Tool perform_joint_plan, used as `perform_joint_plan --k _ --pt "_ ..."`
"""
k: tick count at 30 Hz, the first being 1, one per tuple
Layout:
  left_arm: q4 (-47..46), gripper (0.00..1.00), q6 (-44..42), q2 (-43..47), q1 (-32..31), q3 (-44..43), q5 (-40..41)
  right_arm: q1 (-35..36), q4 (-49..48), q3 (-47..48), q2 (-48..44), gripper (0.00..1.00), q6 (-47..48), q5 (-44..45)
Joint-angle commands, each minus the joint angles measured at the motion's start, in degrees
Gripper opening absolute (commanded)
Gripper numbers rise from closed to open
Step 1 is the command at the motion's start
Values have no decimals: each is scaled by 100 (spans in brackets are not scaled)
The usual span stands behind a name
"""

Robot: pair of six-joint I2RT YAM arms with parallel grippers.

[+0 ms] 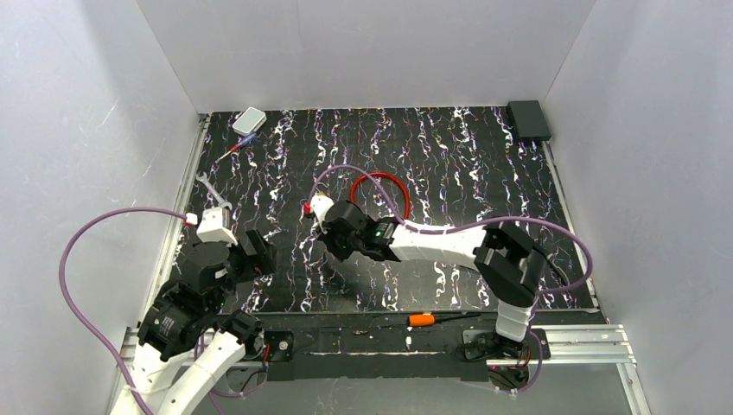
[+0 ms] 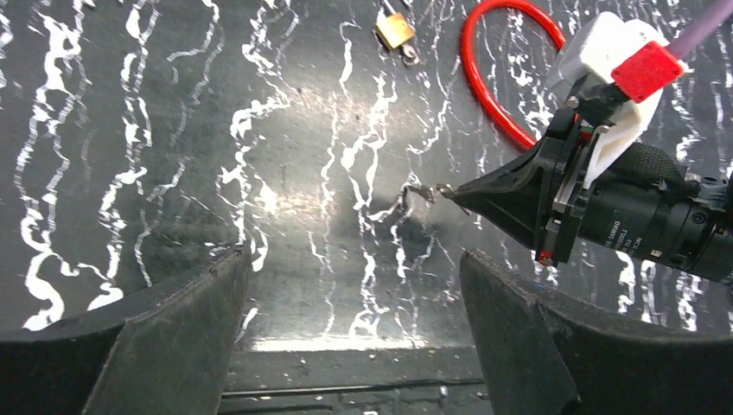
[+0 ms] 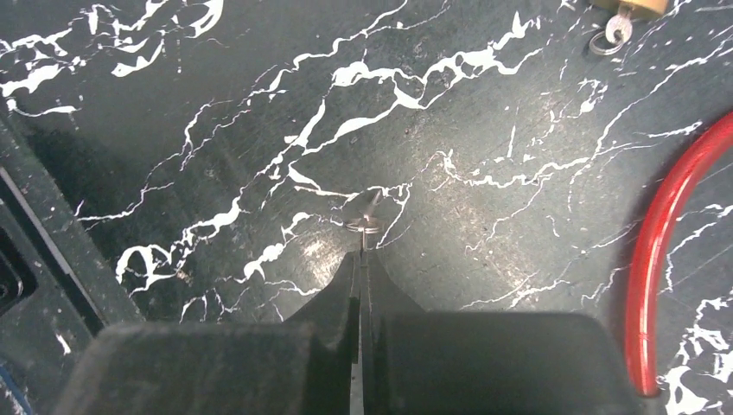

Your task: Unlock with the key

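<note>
Step in hand: pick-up of the tiny pale silvery metal key (image 3: 369,212) from the black, white-veined table (image 3: 173,86); judged early in the task, lock not yet reached.
Right hand (image 3: 360,259): closed to a hairline slit, tips nipping the ring end of the key, blade sticking out ahead of the tips.
Key position: above the table, mid-table, straight in front of the left hand; lifted clear.
Left hand (image 2: 354,264): spread wide, holding nothing, well above the table, facing the key.
Small brass padlock (image 2: 394,30): lying on the table well apart from the key, just beside the red cable loop (image 2: 484,78).
Technique: thin grip, ring end only. Lift slowly and watch for pivoting between the tips. Carry with the blade pointing forward, ready for the keyhole. Probably best to steady the padlock with the left hand before insertion.
Risk: key swinging or slipping out in transit.
Writing: small white print on the black barrel (image 2: 640,229) of the right wrist, too small to read. No brand legible on the padlock.
</note>
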State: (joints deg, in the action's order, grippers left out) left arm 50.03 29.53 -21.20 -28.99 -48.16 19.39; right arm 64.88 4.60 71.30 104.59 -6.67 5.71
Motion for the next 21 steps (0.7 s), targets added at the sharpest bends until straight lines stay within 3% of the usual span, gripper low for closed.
perform_joint_plan --k 1,10,21 --pt "185 85 966 -196 25 -9 -499 7 -407 -253 -559 1 472 -103" --pt "405 82 2849 -1000 21 -18 -964 35 -709 -778 -1266 1 1011 125" --pt "-1637 66 5178 -1047 25 1131 -1955 431 -701 -888 -1735 1 1142 631"
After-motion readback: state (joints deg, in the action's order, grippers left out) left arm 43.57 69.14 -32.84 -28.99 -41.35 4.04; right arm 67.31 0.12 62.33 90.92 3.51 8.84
